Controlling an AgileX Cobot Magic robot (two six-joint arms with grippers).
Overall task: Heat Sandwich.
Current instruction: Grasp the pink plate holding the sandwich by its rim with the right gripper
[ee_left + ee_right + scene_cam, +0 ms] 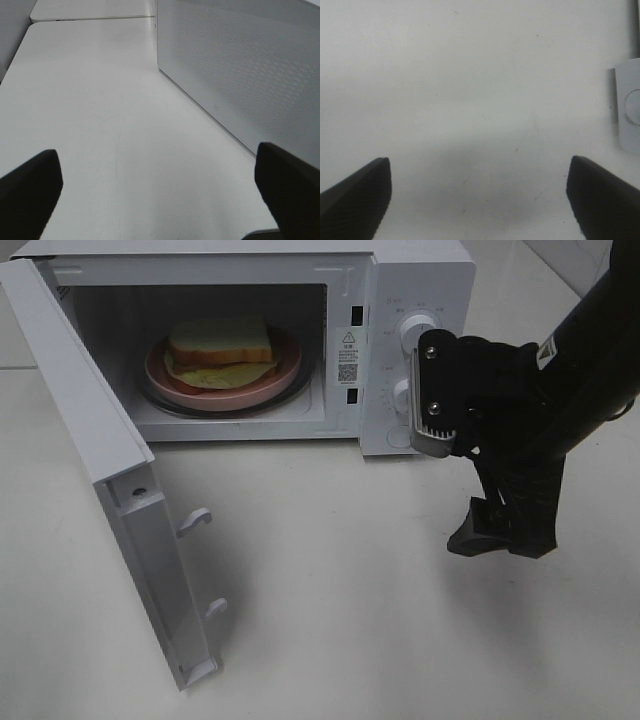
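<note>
The sandwich (222,348), white bread with a pale yellow-green layer, lies on a round pink plate (285,375) inside the open microwave (425,280). My right gripper (505,535) hangs in front of the microwave's control panel, to the right of the cavity. It points down at the table with its fingers spread. In the right wrist view the right gripper (480,200) is open over bare table, nothing between its fingers. My left gripper (160,195) is open too, over the table beside the microwave's perforated side wall (250,65). The left gripper does not show in the exterior high view.
The microwave door (110,470) stands swung out to the left, reaching toward the table's front. Two white knobs (412,332) sit on the control panel just behind my right arm. A white table (330,590) spreads out in front.
</note>
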